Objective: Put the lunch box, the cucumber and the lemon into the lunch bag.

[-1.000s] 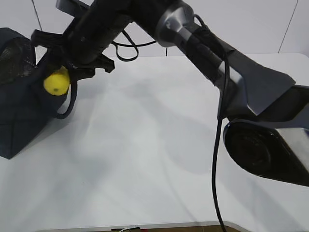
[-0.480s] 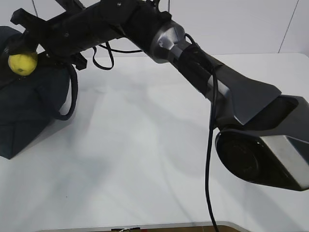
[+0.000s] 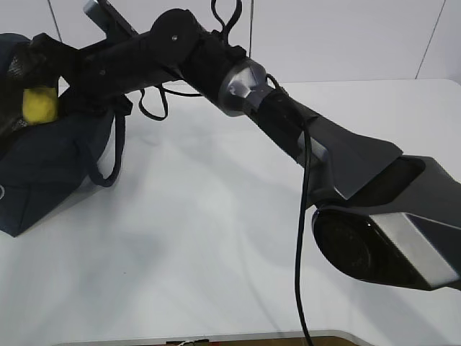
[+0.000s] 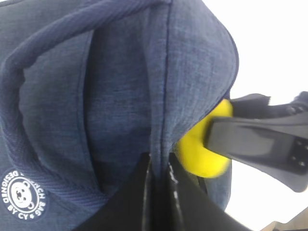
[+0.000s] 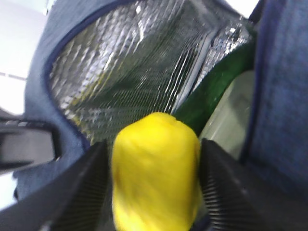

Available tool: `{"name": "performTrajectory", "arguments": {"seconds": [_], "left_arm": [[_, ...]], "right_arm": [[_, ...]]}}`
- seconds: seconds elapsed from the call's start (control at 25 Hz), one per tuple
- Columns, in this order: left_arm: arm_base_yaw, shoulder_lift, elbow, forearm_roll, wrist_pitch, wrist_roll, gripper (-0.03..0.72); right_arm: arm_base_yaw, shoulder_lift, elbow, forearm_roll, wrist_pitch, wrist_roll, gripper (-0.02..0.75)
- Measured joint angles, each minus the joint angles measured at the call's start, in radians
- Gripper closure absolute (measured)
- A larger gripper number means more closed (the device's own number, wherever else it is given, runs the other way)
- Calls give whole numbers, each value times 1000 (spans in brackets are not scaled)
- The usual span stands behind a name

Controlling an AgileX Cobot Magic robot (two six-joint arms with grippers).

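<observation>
The navy lunch bag (image 3: 43,180) stands at the table's far left with its foil-lined mouth (image 5: 120,72) held open. My left gripper (image 4: 160,166) is shut on the bag's fabric rim (image 4: 161,96). My right gripper (image 5: 154,144) reaches across to the bag's mouth. The yellow lemon (image 5: 156,178) is blurred between its ribbed fingers (image 5: 84,192), with thin gaps on both sides. It also shows as the lemon (image 3: 39,104) at the opening and the lemon (image 4: 204,154) beside the rim. Inside lie the dark green cucumber (image 5: 216,91) and a pale part of the lunch box (image 5: 228,127).
The white table (image 3: 216,238) stretches right and forward of the bag. The right arm (image 3: 288,122) spans the table diagonally from the lower right, with a black cable (image 3: 302,238) hanging from it. A bag handle (image 3: 112,155) droops down the bag's side.
The right gripper carried the lemon left and up from beside the bag to over its open mouth. Its fingers have now spread off the lemon. The left gripper has stayed on the rim.
</observation>
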Motion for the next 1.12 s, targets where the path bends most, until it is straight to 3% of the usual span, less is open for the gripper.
{"name": "performTrajectory", "arguments": {"seconds": [0.08, 0.2, 0.4, 0.64, 0.8, 1.0, 1.12], "left_arm": [[0, 0, 0, 0, 0, 0, 694], [0, 0, 0, 0, 0, 0, 694], [0, 1, 0, 0, 0, 0, 694], [0, 1, 0, 0, 0, 0, 694], [0, 1, 0, 0, 0, 0, 694], [0, 1, 0, 0, 0, 0, 694], [0, 1, 0, 0, 0, 0, 694]], "right_arm": [[0, 0, 0, 6, -14, 0, 187], [0, 0, 0, 67, -19, 0, 164], [-15, 0, 0, 167, 78, -86, 200], [-44, 0, -45, 172, 203, -161, 234], [-46, -2, -97, 79, 287, -134, 237], [-44, -6, -97, -208, 434, 9, 237], [-44, -16, -97, -279, 450, 57, 238]]}}
